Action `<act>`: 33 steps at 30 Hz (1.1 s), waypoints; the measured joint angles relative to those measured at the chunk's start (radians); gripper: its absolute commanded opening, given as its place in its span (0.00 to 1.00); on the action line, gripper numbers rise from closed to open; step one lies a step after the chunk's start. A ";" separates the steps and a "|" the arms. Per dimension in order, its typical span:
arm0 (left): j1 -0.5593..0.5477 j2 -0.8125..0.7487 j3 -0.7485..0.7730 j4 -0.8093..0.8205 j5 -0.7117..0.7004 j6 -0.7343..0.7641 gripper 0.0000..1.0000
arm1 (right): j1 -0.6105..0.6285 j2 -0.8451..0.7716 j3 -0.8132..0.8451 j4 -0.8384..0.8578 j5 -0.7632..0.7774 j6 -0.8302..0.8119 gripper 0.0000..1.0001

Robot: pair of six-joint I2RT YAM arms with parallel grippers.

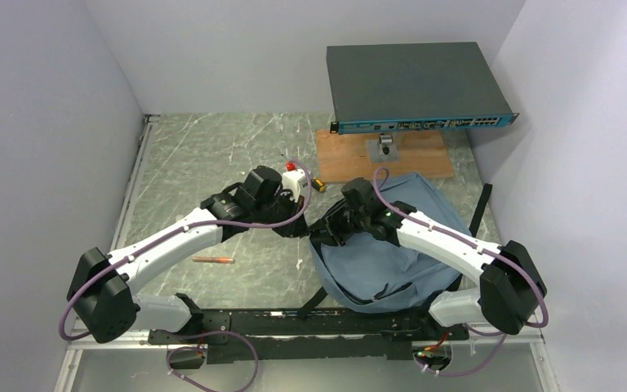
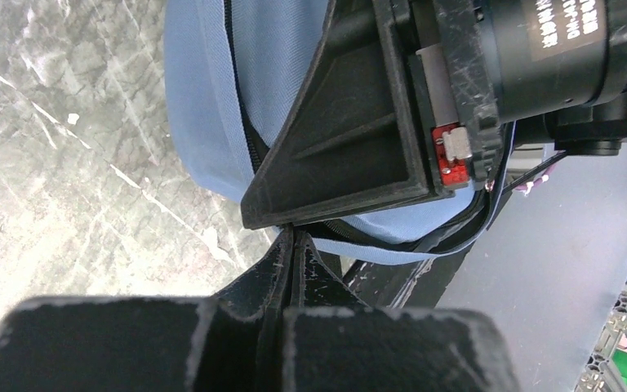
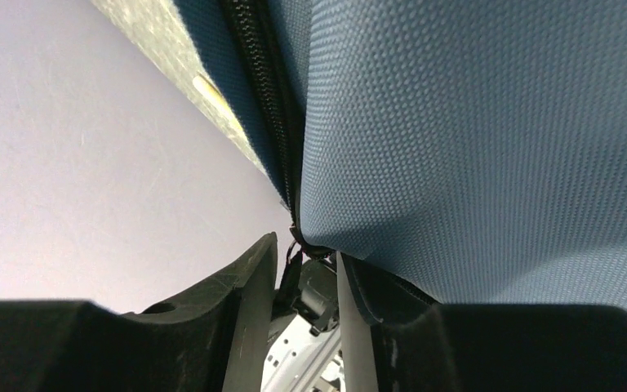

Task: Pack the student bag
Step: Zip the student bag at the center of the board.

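The student bag (image 1: 392, 257), blue-grey fabric with black zip trim, lies flat on the table's right half. Both grippers meet at its left edge. My left gripper (image 1: 297, 229) is shut, its tips (image 2: 294, 234) pinching the bag's (image 2: 200, 98) piped zip edge just under a black finger (image 2: 351, 139) of the right gripper. My right gripper (image 1: 327, 232) stands partly open at the zip line (image 3: 265, 73) of the bag (image 3: 490, 139). A black part of my left arm shows through the gap of the right gripper (image 3: 306, 249), and the right-hand finger (image 3: 351, 318) lies against the fabric.
A dark grey network switch (image 1: 416, 82) stands raised on a stand over a wooden board (image 1: 351, 159) at the back. An orange pen (image 1: 212, 260) lies on the marble table. A red-capped item (image 1: 291, 167) and a yellow-black one (image 1: 318, 184) sit behind the grippers. Walls close both sides.
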 measured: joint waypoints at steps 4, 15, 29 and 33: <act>0.000 0.000 0.000 -0.016 -0.003 0.011 0.01 | 0.000 -0.016 0.000 -0.005 -0.011 -0.018 0.36; 0.000 0.000 0.000 -0.029 0.008 0.023 0.05 | -0.001 -0.029 0.005 -0.002 -0.026 -0.017 0.27; 0.016 -0.155 -0.098 0.042 0.120 -0.013 0.66 | 0.000 0.001 -0.037 0.097 -0.058 -0.308 0.00; 0.045 -0.258 -0.146 0.119 0.046 -0.093 0.70 | -0.001 -0.053 -0.129 0.201 -0.068 -0.445 0.00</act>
